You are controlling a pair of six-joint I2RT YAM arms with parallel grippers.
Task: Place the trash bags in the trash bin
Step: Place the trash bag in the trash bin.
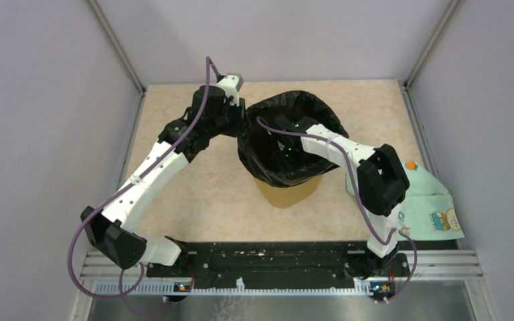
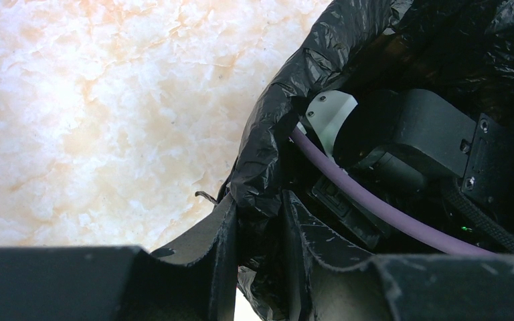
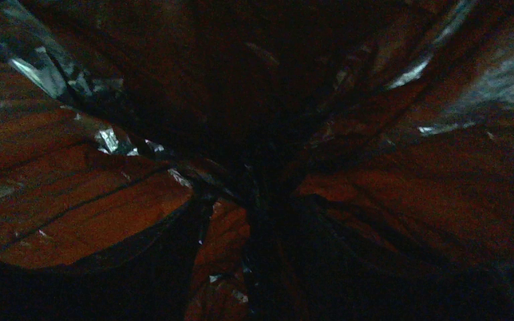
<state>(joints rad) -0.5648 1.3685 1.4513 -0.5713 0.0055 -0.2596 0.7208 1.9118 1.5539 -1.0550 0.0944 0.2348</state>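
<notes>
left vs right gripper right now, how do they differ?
Left gripper sits outside the trash bag, clamped on its rim; right gripper reaches down inside it. Left gripper's hold shows plainly in its wrist view; right gripper's jaws are lost in the dark. Both work the same bag, draped over the trash bin.

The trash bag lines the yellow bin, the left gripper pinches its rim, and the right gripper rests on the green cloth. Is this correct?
No: the right gripper is down inside the trash bag, not on the green cloth; the top external view shows it. The trash bin and left gripper are as you say.
</notes>
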